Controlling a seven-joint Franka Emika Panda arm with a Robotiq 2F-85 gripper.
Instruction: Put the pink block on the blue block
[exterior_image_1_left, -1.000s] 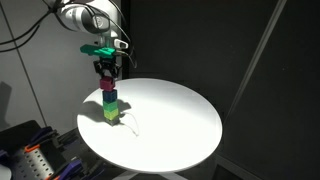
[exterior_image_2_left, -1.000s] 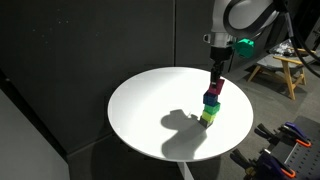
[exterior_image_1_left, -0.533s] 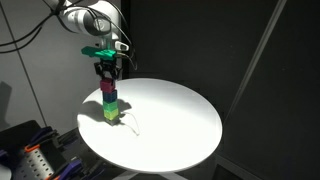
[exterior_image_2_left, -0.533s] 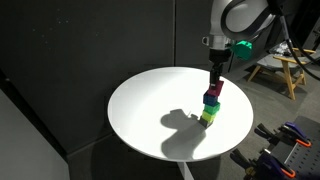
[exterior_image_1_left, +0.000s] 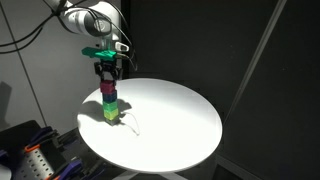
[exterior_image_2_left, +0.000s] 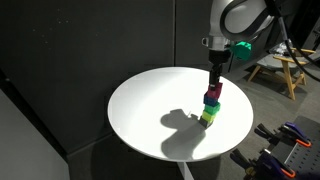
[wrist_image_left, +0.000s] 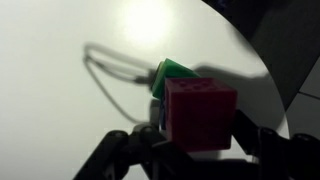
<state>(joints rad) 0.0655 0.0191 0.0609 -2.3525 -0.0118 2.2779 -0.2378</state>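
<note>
The pink block (exterior_image_1_left: 108, 88) sits atop a short stack left of centre in an exterior view, seemingly resting on the blue block (exterior_image_2_left: 212, 100), with a green cube (wrist_image_left: 172, 74) lower down. The gripper (exterior_image_1_left: 108, 76) hangs straight above, its jaws close on either side of the pink block; whether they press it cannot be told. The release probably calls for a small opening, then a straight vertical lift, so neither jaw nudges the stack across the bench (exterior_image_1_left: 170, 120). Being a cube, the pink block has no long axis; it sits flat-faced, top up.
</note>
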